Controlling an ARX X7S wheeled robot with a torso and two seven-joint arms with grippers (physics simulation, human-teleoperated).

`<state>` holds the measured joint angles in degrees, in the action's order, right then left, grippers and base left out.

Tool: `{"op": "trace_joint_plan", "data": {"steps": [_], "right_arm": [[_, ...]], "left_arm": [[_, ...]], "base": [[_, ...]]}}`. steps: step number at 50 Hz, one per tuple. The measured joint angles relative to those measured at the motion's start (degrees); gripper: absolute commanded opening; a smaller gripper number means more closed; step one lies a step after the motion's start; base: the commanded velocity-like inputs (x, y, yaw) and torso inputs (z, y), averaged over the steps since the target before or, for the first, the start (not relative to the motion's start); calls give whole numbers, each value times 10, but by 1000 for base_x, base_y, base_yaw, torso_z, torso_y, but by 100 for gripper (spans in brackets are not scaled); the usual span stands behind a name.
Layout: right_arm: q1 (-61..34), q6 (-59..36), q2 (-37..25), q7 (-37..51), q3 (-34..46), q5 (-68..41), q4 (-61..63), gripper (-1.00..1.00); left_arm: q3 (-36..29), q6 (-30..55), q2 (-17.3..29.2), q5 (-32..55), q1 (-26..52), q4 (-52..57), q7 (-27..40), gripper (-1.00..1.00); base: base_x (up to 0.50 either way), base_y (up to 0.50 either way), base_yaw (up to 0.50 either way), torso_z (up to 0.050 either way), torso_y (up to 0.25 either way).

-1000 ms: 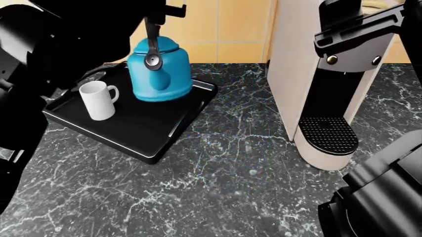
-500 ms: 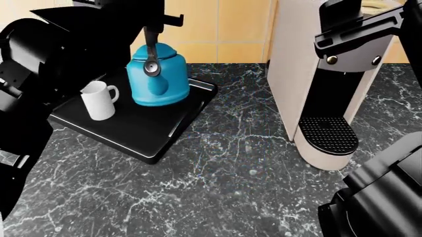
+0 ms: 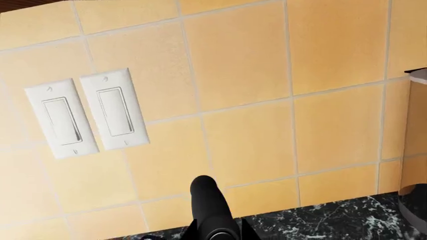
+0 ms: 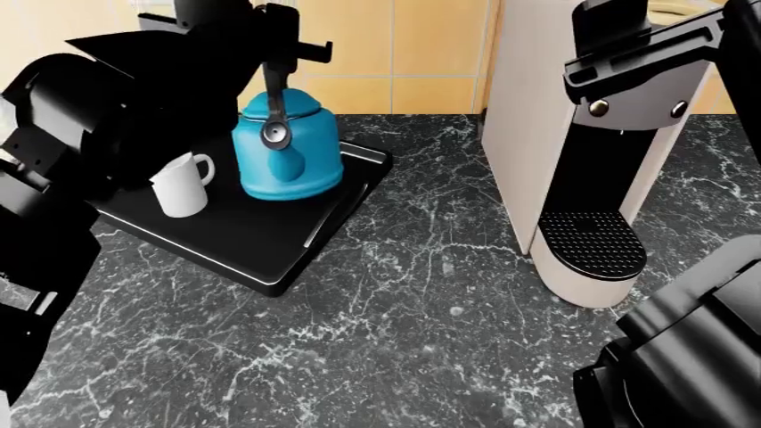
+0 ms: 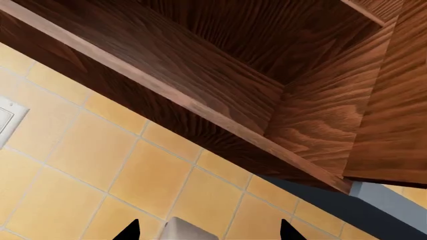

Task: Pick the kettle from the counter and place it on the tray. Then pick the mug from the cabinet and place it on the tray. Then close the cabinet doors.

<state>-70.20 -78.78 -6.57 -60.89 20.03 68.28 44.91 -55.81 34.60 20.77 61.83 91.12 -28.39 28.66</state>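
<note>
Blue kettle is held over the tray by the left end effector, upright, spout toward the camera. Mug stands just beside it, on the tray. Tray rests on the worktop, near the tiled wall. Coffee machine stands well apart from the tray.

Step in hand, as judged: the kettle is still being put down on the tray; closing the cabinet doors remains. Right wrist view looks up into the open wooden cabinet, one door swung out at the edge of the view.

Left arm fills the head view's left side, above and partly in front of the tray. Left end effector: the kettle's dark handle shows in its wrist view, facing the wall and two switches; it is holding the handle. Right end effector: two dark tips show far apart, so it reads as open and empty.

Next move calls for lowering the kettle fully onto the tray and letting go of it; the risk is the left arm brushing the kettle handle on the way up.

Versus the earlier head frames: left arm has come down and moved in, now hiding more of the tray's left end. Kettle has come down with the arm; mug is on the tray throughout.
</note>
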Motion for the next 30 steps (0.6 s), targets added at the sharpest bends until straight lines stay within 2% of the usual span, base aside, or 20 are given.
{"op": "trace_joint_plan", "data": {"steps": [30], "right_arm": [[7, 1, 0, 9, -4, -12, 3, 100]], "left_arm": [[-8, -35, 2, -23, -25, -12, -14, -100]], "base": [[0, 0, 0, 0, 1]]}}
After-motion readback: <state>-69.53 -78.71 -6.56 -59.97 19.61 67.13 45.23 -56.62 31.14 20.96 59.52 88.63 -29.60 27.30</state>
